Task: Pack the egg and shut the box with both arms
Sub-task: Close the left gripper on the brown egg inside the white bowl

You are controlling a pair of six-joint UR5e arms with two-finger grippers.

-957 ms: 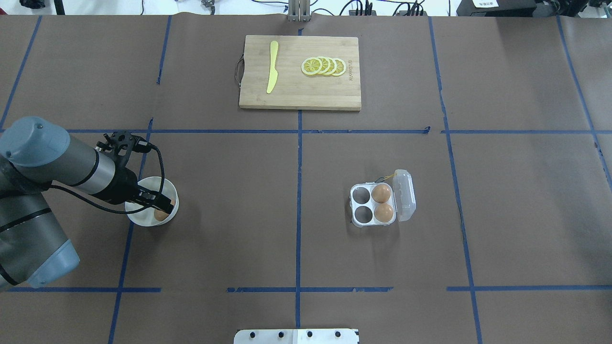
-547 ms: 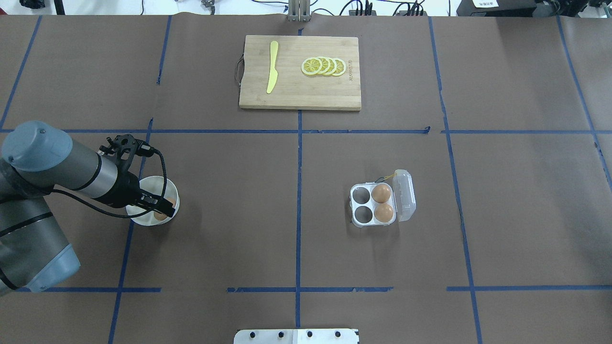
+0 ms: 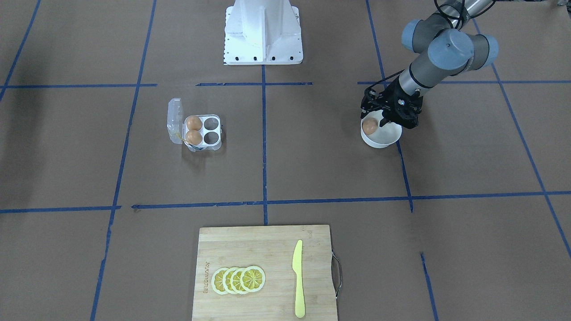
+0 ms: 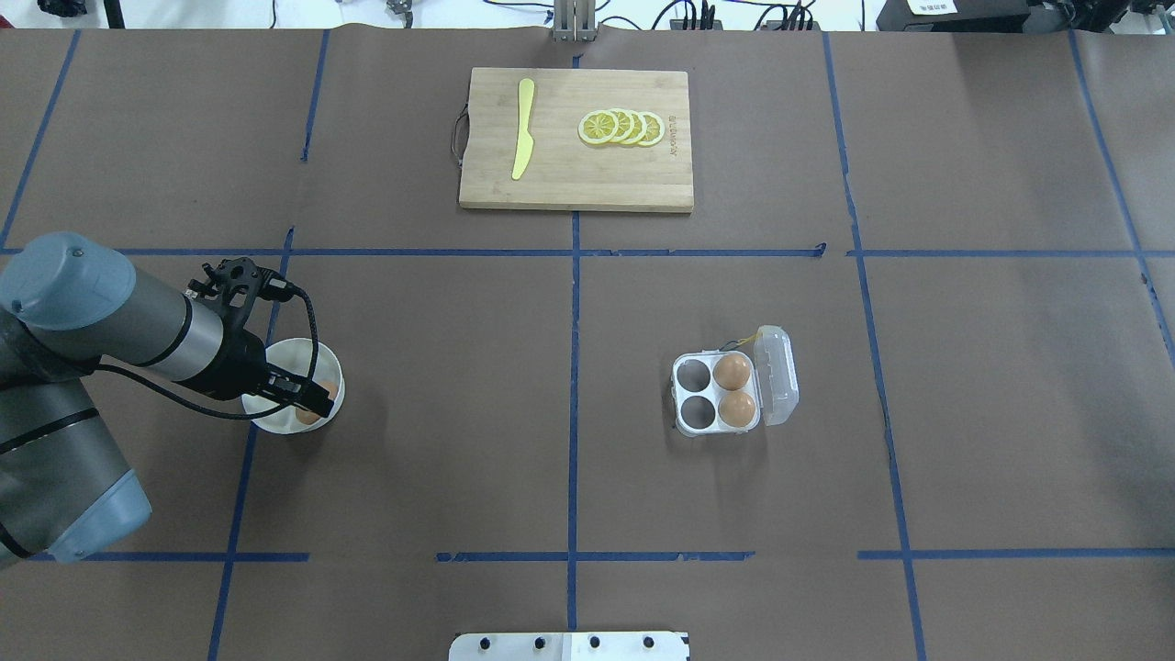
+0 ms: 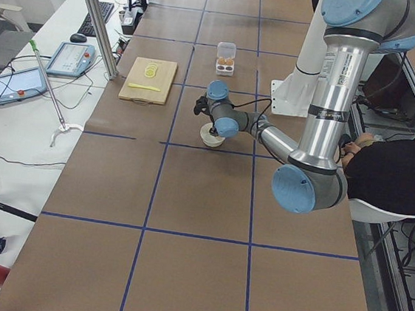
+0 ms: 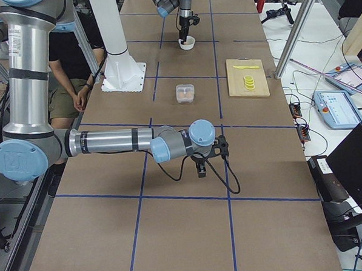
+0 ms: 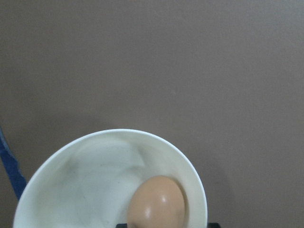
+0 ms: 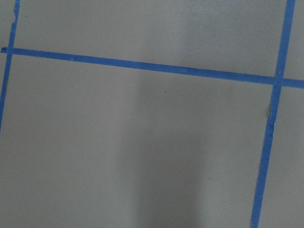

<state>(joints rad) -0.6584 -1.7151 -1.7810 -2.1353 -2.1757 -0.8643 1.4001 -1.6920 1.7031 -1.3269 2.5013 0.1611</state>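
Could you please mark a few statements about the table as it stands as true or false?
1. The box holds two packed eggs and has two empty cells. True.
2. The lid is shut over the cells. False: it stands open, folded back beside the box.
3. A loose egg lies in the white bowl. True.
4. The yellow knife lies in the bowl. False: it lies on the cutting board, beside the lemon slices.
5. The left gripper is over the box. False: it is at the bowl, by the loose egg.
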